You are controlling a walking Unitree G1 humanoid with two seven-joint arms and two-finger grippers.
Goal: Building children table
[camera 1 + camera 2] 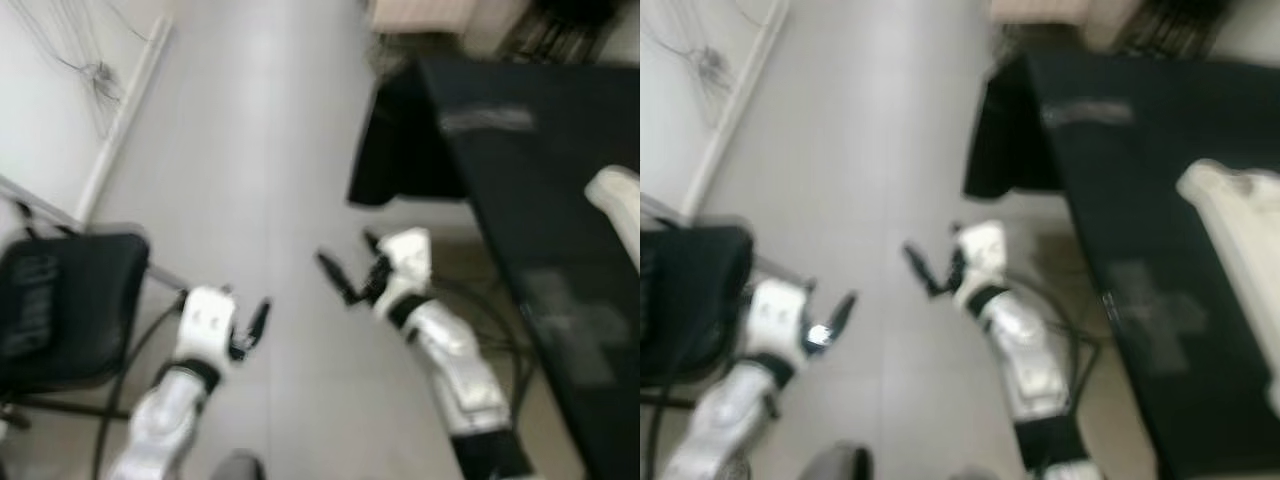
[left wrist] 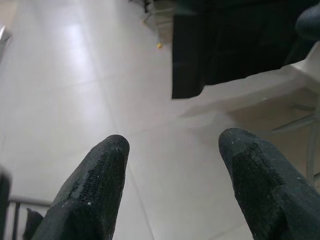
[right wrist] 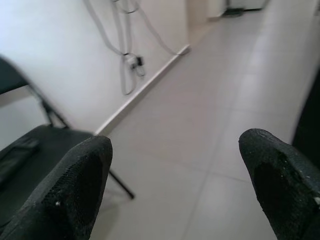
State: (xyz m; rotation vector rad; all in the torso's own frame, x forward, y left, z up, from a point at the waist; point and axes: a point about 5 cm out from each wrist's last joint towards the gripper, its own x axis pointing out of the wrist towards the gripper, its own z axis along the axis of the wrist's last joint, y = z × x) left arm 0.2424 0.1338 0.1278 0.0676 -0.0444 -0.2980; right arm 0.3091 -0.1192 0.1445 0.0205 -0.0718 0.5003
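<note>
A white, rounded plastic piece lies on the black-draped table at my right, blurred. Both arms hang in front of me over the pale tiled floor. My left gripper is low on the left beside a black chair, and it is open with nothing between its fingers. My right gripper is near the table's draped corner. It too is open and empty, with its fingertips wide apart. Neither gripper touches the white piece.
A black folding chair stands at my left against the white wall, with a cord running under it. Cables hang on the wall above the skirting. The black cloth ends above the floor, and cords lie under the table.
</note>
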